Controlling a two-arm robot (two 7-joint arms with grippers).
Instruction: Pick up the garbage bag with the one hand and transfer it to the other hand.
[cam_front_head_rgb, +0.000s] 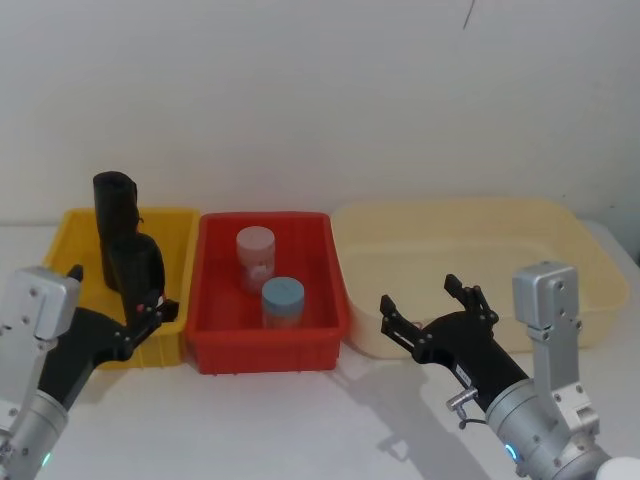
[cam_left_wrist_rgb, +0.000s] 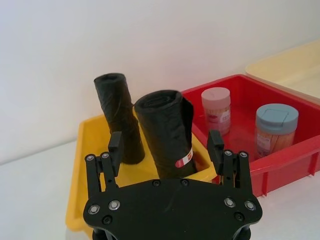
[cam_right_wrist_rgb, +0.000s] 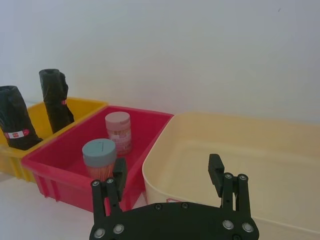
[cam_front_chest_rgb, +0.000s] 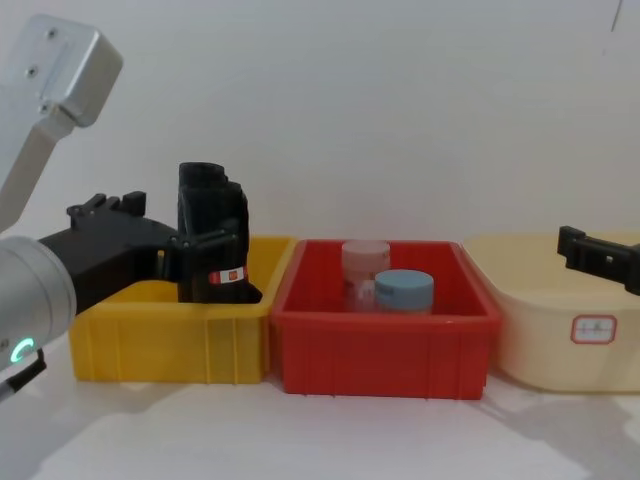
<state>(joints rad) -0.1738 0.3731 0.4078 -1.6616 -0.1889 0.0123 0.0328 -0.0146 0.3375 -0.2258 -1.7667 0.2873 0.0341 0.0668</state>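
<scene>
The garbage bag (cam_left_wrist_rgb: 167, 135) was crinkly black with a tiny red-and-white label (cam_left_wrist_rgb: 183, 160), and the second roll (cam_left_wrist_rgb: 117, 117) was black too. Then there was a yellow bin (cam_front_chest_rgb: 170, 345), a red bin (cam_front_chest_rgb: 380, 350) and a cream tub (cam_front_head_rgb: 450, 208). One jar (cam_front_head_rgb: 255, 255) had a pink lid, the other jar (cam_front_head_rgb: 283, 300) a blue one. Both the left gripper (cam_left_wrist_rgb: 165, 142) and the right gripper (cam_right_wrist_rgb: 168, 167) were black.

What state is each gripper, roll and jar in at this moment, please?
garbage bag: standing in the yellow bin, ungripped.
second black roll: standing behind it, same bin.
left gripper: open, facing the garbage bag, not closed on it.
right gripper: open, holding nothing, before the cream tub.
pink-lidded jar: upright, lid on, in the red bin.
blue-lidded jar: upright, lid on, same bin.
</scene>
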